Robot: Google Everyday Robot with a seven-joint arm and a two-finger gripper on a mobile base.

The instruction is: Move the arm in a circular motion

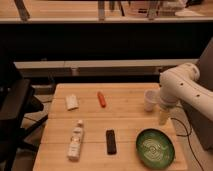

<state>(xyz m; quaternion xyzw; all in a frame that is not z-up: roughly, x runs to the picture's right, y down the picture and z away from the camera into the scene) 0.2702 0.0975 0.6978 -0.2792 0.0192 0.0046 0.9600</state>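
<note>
The glossy white arm (182, 85) comes in from the right edge, bends at a bulbous joint over the table's right side and tapers to a pale downward-pointing tip. The gripper (163, 118) at that tip hangs well above the wooden table (125, 122), right beside a small white cup (149, 99) and above the far edge of a green bowl (155, 148).
On the table lie a white packet (72, 102), an orange-red carrot-like object (101, 98), a white bottle on its side (76, 140) and a black remote-like bar (110, 141). A dark chair (17, 107) stands at the left. A shelf runs behind.
</note>
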